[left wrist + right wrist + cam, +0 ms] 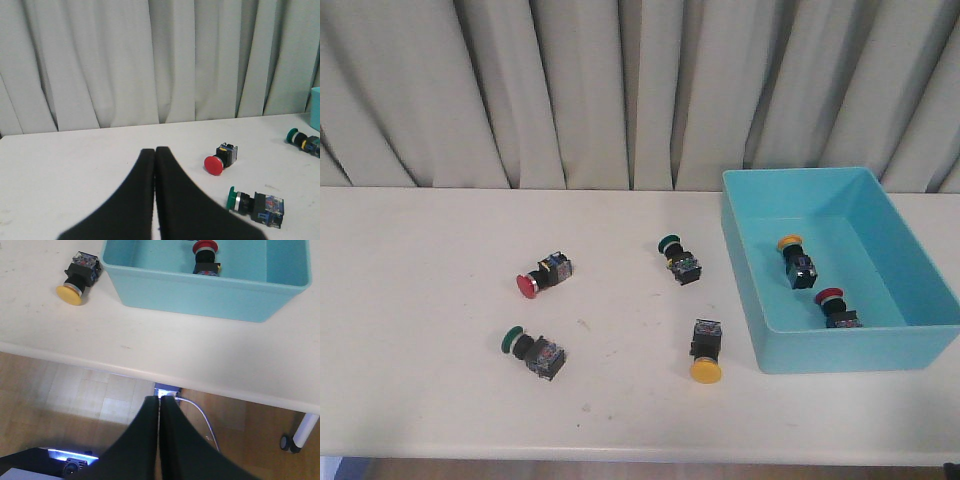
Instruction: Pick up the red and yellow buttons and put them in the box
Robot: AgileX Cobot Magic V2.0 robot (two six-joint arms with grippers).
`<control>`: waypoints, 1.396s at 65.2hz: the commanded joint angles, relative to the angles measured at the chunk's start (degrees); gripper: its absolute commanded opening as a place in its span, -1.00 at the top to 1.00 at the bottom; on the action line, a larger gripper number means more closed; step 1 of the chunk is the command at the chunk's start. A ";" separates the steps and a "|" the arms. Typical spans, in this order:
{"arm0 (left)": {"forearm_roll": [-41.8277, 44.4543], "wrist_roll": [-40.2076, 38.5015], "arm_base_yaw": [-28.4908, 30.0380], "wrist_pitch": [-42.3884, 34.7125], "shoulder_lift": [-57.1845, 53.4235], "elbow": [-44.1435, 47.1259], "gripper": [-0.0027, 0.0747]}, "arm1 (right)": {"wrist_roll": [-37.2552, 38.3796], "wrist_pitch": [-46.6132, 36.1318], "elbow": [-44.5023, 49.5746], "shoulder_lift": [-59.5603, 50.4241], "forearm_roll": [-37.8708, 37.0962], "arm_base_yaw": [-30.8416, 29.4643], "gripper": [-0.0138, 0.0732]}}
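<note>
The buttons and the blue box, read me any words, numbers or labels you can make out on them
No readable text in any view.
Green button: small label patch on its switch body, too blurred to read.
Yellow button: markings on its body too small to read.
Box: plain walls, no print.

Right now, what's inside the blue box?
Two buttons lie on the floor of the box: a yellow-capped button farther back, and a red-capped button close to the near wall. That wall hides the lower part of the red one's body in the front view.
</note>
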 commanded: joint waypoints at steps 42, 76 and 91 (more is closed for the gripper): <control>-0.08 3.58 0.14 -3.75 -0.86 2.71 0.95 | -0.28 -2.66 -1.37 0.42 -0.26 -0.08 0.70; -0.08 3.58 0.14 -3.75 -0.86 2.71 0.95 | -0.28 -2.66 -1.37 0.42 -0.26 -0.08 0.70; -0.08 3.58 0.14 -3.75 -0.80 2.71 0.95 | -0.49 -9.11 -0.20 -3.96 -4.26 -0.74 0.70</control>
